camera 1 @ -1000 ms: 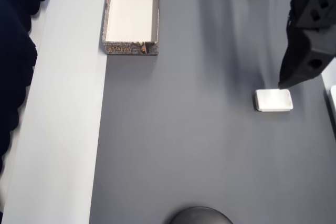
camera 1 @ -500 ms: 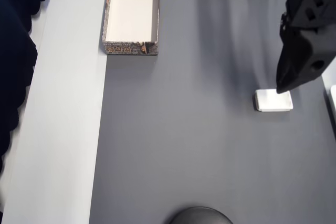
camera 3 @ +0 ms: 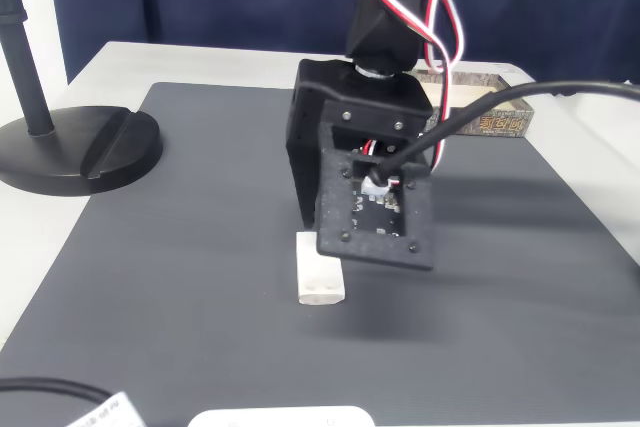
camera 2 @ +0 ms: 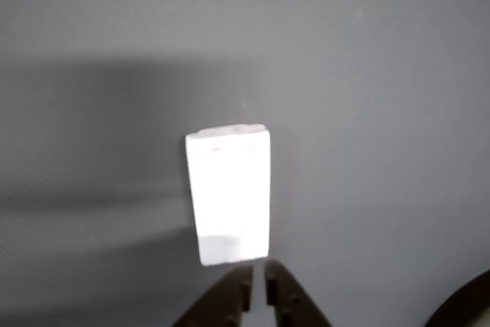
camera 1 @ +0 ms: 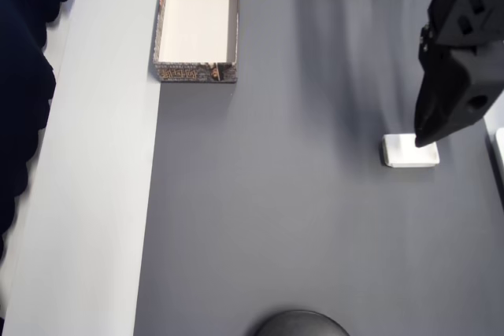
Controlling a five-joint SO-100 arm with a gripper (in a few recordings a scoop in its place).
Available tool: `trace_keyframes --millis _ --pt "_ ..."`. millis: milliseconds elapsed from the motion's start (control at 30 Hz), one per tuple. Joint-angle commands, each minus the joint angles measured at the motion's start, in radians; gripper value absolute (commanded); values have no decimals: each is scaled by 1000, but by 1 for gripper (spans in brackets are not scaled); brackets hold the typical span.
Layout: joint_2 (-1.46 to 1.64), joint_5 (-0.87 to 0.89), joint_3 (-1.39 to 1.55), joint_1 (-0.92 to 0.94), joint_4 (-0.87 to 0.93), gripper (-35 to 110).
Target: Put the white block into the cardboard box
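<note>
The white block (camera 1: 409,152) lies flat on the dark grey mat at the right side of the overhead view. In the wrist view the white block (camera 2: 230,195) sits just ahead of my gripper (camera 2: 259,269), whose two dark fingers are shut with nothing between them. From overhead my gripper (camera 1: 421,139) hangs over the block's upper right edge. In the fixed view the white block (camera 3: 318,272) rests just below and left of the black wrist housing (camera 3: 365,177). The cardboard box (camera 1: 197,21) stands open at the top left, cream inside, far from the block; the cardboard box (camera 3: 490,97) also shows behind the arm.
A black round stand base (camera 3: 80,147) sits at the mat's left corner, seen overhead as the stand base (camera 1: 299,324). A white rounded object (camera 3: 280,417) lies at the mat's near edge. The grey mat (camera 1: 299,210) spreads bare between block and box, with pale table (camera 1: 94,194) beside it.
My gripper has shifted slightly down and left in the overhead view, so its tip now overlaps the block's upper right edge. The block and box have not moved.
</note>
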Motion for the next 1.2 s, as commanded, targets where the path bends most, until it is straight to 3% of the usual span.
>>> trace_keyframes --millis 0,467,1167 --pt "2 11 -38 -6 14 -2" --pt "-9 23 -41 -20 35 11" --pt "-14 28 -43 -26 58 16"
